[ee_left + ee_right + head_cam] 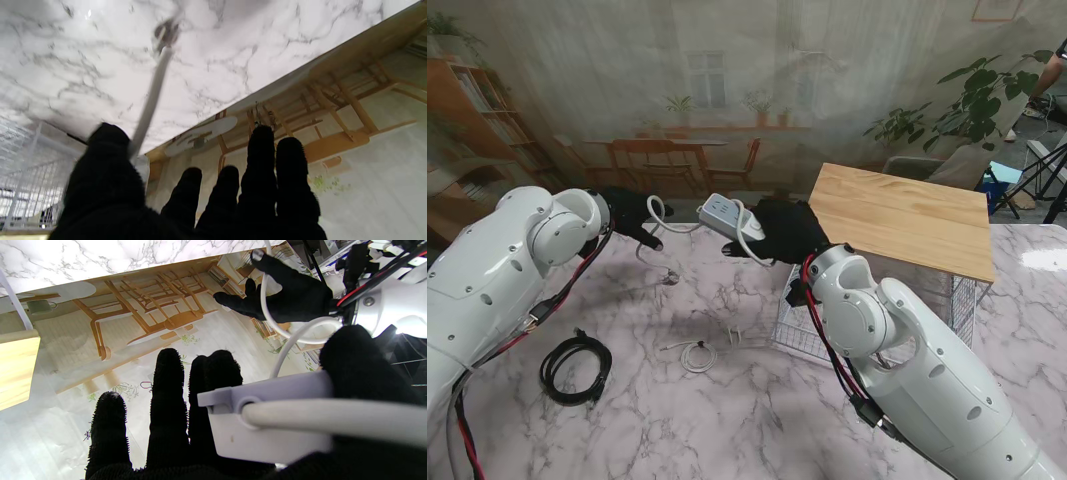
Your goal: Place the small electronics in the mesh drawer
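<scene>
While the right hand (785, 230) clasps the power strip (724, 213), the left hand (635, 215) is open by its white cord (659, 215).

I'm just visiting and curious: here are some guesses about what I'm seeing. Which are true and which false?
1. The right robot hand holds a white power strip up off the table. True.
2. The left robot hand is empty. True: the power strip's white cord only passes by it.
3. A black coiled cable lies on the marble table near the left arm. True.
4. The black coiled cable is already inside the mesh drawer. False: it lies on the table, well left of the drawer.
5. A wooden board tops the mesh drawer unit. True.
6. The small white cable is in the right robot hand. False: it lies on the table.
</scene>
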Controlling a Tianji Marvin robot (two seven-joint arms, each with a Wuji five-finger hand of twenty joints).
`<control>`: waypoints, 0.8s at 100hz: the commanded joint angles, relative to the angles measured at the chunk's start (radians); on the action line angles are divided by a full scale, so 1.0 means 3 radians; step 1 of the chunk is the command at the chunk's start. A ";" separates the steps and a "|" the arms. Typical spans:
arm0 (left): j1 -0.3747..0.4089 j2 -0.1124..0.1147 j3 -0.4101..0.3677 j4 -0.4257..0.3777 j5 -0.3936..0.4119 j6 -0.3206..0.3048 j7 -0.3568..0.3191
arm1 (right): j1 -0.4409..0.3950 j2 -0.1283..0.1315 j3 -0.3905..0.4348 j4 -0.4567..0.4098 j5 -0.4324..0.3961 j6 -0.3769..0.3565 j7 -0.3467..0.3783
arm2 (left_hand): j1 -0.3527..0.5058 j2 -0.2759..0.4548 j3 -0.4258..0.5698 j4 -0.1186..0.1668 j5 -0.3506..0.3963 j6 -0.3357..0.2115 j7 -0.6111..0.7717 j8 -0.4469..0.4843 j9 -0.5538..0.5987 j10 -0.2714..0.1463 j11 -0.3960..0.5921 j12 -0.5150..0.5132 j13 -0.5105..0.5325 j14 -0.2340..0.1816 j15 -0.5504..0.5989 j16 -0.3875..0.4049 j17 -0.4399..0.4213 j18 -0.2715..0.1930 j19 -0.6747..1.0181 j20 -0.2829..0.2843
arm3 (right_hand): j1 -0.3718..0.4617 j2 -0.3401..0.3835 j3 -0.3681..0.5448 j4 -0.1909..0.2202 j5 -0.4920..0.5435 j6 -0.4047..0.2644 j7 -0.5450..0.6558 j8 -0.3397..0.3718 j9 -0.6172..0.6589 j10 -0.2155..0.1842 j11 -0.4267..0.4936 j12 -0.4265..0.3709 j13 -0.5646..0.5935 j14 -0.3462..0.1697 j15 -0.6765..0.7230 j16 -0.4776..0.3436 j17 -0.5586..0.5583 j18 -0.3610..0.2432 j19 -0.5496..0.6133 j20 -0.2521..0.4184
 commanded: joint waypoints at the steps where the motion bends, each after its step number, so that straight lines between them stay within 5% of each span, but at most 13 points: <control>1: -0.0030 0.0034 -0.0002 0.0024 0.0089 -0.0090 -0.0004 | 0.0011 -0.0010 0.0006 -0.0001 -0.0007 0.0025 -0.0001 | -0.0226 -0.0172 -0.0039 -0.0037 -0.0305 0.0127 -0.0235 -0.0129 -0.0412 0.0123 -0.0185 -0.0184 -0.0203 0.0076 -0.0136 -0.0078 -0.0131 -0.0040 -0.0151 -0.0100 | 0.0614 0.0590 0.1245 -0.0002 0.0312 -0.0384 0.0211 0.0100 0.0087 -0.0157 0.0168 0.0025 -0.0040 -0.0007 0.0199 0.0031 -0.0022 -0.0002 -0.0023 0.0037; 13: -0.0020 0.0052 -0.0050 0.0047 0.0171 -0.0142 -0.0044 | 0.0011 -0.0011 0.0010 0.0003 -0.0010 0.0034 -0.0006 | -0.0341 -0.0364 -0.0066 -0.0096 -0.0486 0.0049 -0.0364 -0.0197 -0.0616 0.0142 -0.0545 -0.0419 -0.0375 0.0091 -0.0188 -0.0130 -0.0200 -0.0082 -0.0236 -0.0130 | 0.0612 0.0596 0.1239 -0.0002 0.0310 -0.0387 0.0210 0.0100 0.0086 -0.0157 0.0169 0.0024 -0.0041 -0.0003 0.0199 0.0031 -0.0021 0.0000 -0.0022 0.0036; 34: 0.0030 0.0076 -0.0181 0.0112 0.0377 -0.0190 0.0008 | 0.0048 -0.0010 -0.0016 0.0041 -0.0017 0.0047 0.0012 | -0.0326 -0.0378 -0.0044 -0.0089 -0.0452 -0.0041 -0.0356 -0.0178 -0.0643 0.0076 -0.0606 -0.0398 -0.0395 0.0088 -0.0194 -0.0150 -0.0200 -0.0083 -0.0244 -0.0126 | 0.0604 0.0617 0.1219 -0.0003 0.0290 -0.0414 0.0207 0.0098 0.0074 -0.0166 0.0165 0.0020 -0.0045 -0.0011 0.0197 0.0029 -0.0022 -0.0005 -0.0021 0.0035; 80: 0.0353 0.0132 -0.0783 0.0157 0.0968 -0.0253 0.0351 | 0.0257 -0.0028 -0.0175 0.0230 -0.0015 0.0105 0.0040 | 0.0216 -0.0087 0.0182 0.0002 0.0266 0.0005 0.0192 0.0217 -0.0421 0.0050 -0.0199 -0.0198 -0.0227 0.0065 -0.0112 -0.0151 -0.0089 -0.0054 -0.0130 -0.0079 | 0.0601 0.0672 0.1137 -0.0001 0.0240 -0.0509 0.0199 0.0064 0.0043 -0.0174 0.0155 0.0011 -0.0073 -0.0016 0.0169 0.0017 -0.0043 -0.0016 -0.0032 0.0028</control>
